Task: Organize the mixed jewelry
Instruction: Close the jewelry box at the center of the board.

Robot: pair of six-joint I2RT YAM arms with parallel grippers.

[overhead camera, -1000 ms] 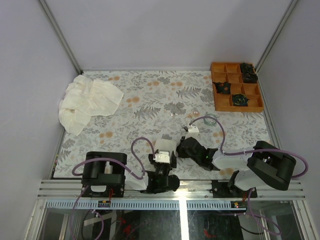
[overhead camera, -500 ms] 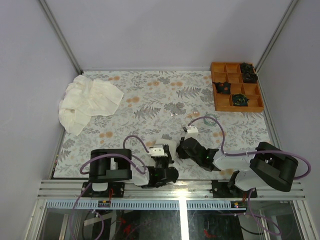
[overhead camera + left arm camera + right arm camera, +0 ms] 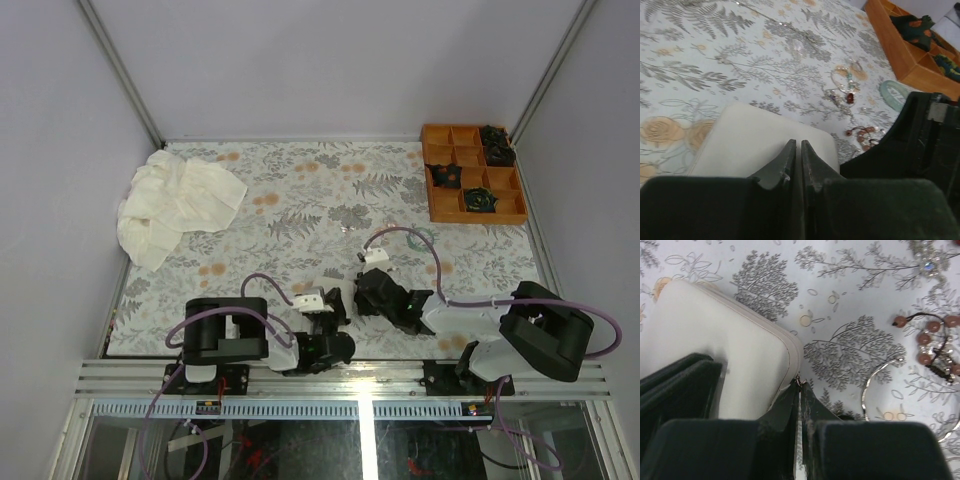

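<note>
The whole floral table was taken in from high above and behind the arms, looking down and away, with the orange tray seen at the far right. From the left wrist, the scene was viewed low and close, past the left gripper and over the cream box toward that tray. From the right wrist, the same box was viewed steeply downward and very near, past the right gripper.
</note>
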